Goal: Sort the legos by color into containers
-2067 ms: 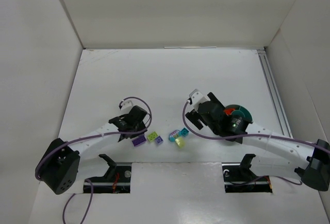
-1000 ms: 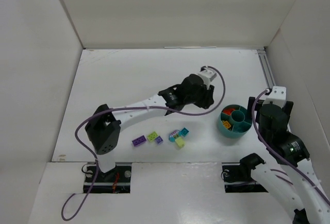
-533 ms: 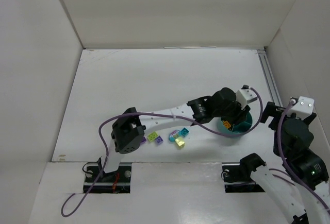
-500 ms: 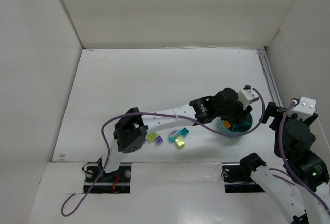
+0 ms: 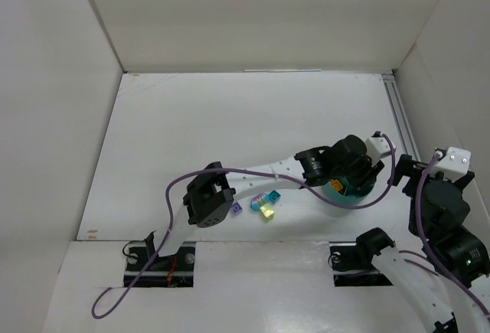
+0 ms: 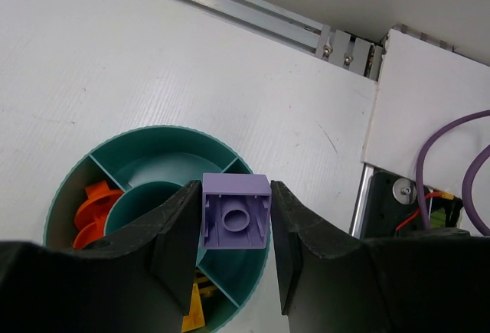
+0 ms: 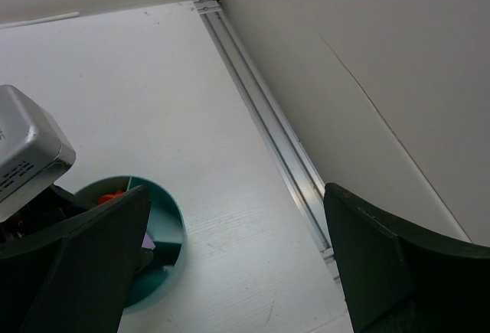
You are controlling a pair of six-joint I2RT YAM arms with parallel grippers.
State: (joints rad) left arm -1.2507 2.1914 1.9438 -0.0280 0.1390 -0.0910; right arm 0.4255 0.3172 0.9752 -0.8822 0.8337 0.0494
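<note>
Swinging right across the table from the loose pile, the left arm now stretches to the teal bowl (image 5: 342, 196), while the right arm, which was over that bowl two seconds ago, has pulled back and up toward its own side. The larger purple brick that lay at the left end of the pile is hidden behind the left arm; the remaining legos (image 5: 266, 204) sit in a small cluster on the table, well apart from the bowl. In the left wrist view the left gripper (image 6: 236, 226) is clamped on a purple brick (image 6: 236, 220), one finger on each side, its hollow face turned to the camera. That brick hangs directly over the bowl (image 6: 73, 184), not over the table: it sits above the right edge of the round centre cup, where the dividers meet. An empty-looking wedge lies just beyond it, the wedge with orange pieces (image 6: 93, 209) lies to its left, and one with yellow pieces (image 6: 194, 314) lies nearer the camera. So the release turns on a small shift off the divider toward a purple wedge, probably the empty one; I cannot tell whether any purple already lies below. The right gripper (image 7: 237, 191) is spread wide, holding nothing, high and to the right of the bowl (image 7: 170, 222).
</note>
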